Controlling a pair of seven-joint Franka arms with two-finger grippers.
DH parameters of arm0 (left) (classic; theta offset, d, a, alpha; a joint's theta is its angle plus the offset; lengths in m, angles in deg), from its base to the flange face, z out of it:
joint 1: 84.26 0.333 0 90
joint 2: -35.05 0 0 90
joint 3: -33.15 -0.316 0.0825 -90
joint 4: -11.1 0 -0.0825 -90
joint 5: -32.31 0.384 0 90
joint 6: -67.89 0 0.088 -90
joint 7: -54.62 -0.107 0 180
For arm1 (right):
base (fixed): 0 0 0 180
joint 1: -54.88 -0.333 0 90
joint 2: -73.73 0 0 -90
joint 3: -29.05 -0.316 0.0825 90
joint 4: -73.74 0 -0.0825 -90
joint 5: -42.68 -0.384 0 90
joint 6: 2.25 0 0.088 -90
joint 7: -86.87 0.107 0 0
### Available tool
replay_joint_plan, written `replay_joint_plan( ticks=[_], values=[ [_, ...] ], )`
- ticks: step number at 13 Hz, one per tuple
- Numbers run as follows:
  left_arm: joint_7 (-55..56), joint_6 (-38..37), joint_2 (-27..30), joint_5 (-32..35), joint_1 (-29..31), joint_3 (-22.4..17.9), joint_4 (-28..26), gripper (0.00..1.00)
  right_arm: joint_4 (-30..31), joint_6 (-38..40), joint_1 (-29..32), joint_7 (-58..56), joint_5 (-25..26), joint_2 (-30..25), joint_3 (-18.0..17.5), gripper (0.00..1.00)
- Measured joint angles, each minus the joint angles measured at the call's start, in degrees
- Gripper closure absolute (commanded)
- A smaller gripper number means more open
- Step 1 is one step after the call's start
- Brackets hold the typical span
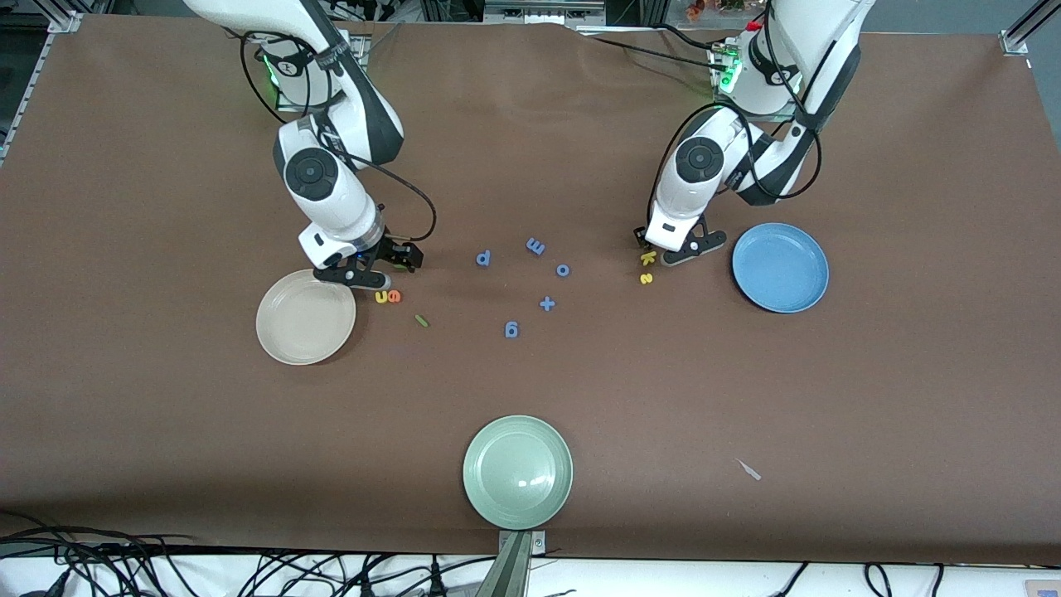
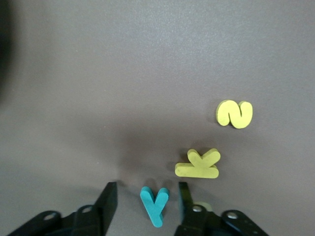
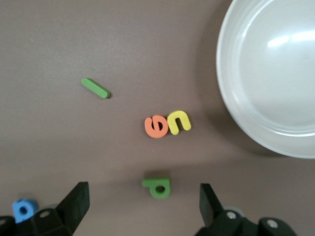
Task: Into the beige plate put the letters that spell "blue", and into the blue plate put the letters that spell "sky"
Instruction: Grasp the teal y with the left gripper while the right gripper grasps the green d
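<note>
Left pincer (image 2: 143, 206) sits low on the bench (image 1: 530, 166) beside the blue plate (image 1: 780, 267), jaws part-closed astride the teal y (image 2: 154, 205) but not yet touching it. Yellow k (image 2: 199, 164) lies just beside one finger; yellow s (image 2: 235, 113) lies near it. Risk: the closing finger may nudge the k or pinch the y off-centre, letting the thin foam tilt or slip. Right pincer (image 3: 142, 206) hovers fully open and empty over the olive b (image 3: 158, 188), near the beige plate (image 3: 275, 137). Orange e (image 3: 156, 127) and yellow u (image 3: 179, 122) touch, so one could drag the other. Both plates are empty.
</note>
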Motion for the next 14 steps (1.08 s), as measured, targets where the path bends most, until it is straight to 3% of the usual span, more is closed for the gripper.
replay_joint_plan(
  ticks=[4, 11, 14],
  values=[
    [0.1, 0.0, -0.2, 0.0, 0.0, 0.0, 0.0, 0.48, 1.3, -3.7, -0.8, 0.6, 0.0, 2.6, 0.0, 0.01],
    [1.5, 0.1, -0.2, 0.0, 0.0, 0.0, 0.1, 0.83, 3.1, -6.5, -1.1, 0.7, 0.0, 4.4, 0.0, 0.05],
    [1.8, 0.1, -0.3, 0.0, 0.0, 0.0, 0.1, 0.84, 3.1, -7.4, -1.3, 0.7, 0.0, 5.6, 0.0, 0.14]
  ],
)
